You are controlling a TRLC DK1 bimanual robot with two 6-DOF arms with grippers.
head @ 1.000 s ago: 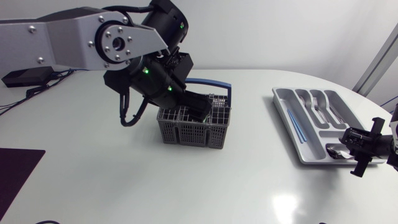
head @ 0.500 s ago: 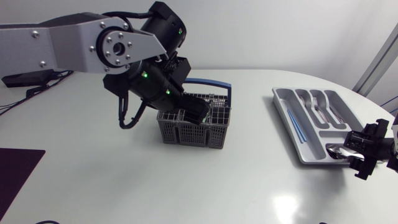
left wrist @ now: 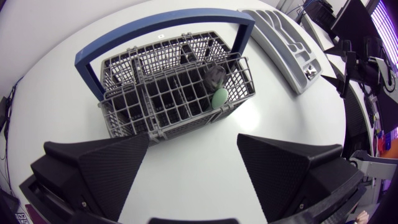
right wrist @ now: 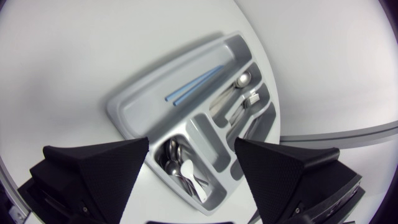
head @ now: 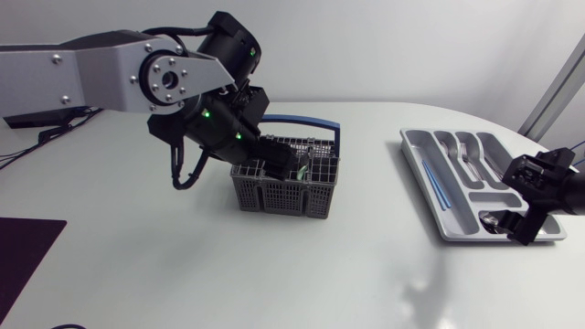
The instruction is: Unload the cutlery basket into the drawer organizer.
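Low at the right edge of the frame, right fingers (head: 523,227) spread wide, holding nothing, by the near end of the grey drawer organizer (head: 416,146). Spoons (head: 494,219) in its near slot, blue sticks (head: 437,185) and forks (head: 466,155) in the long slots. In the middle of the white table (head: 183,265), grey cutlery basket (head: 274,194) with a blue handle (head: 306,120). Left fingers (head: 281,164) just above it, spread wide, holding nothing. Green thing (left wrist: 219,98) in a front cell, right of the middle.

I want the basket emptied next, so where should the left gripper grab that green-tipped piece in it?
Probably the green tip, showing at its cell's mouth, taken from straight above: the grid walls of the cutlery basket close off its sides. The open left gripper would straddle it.
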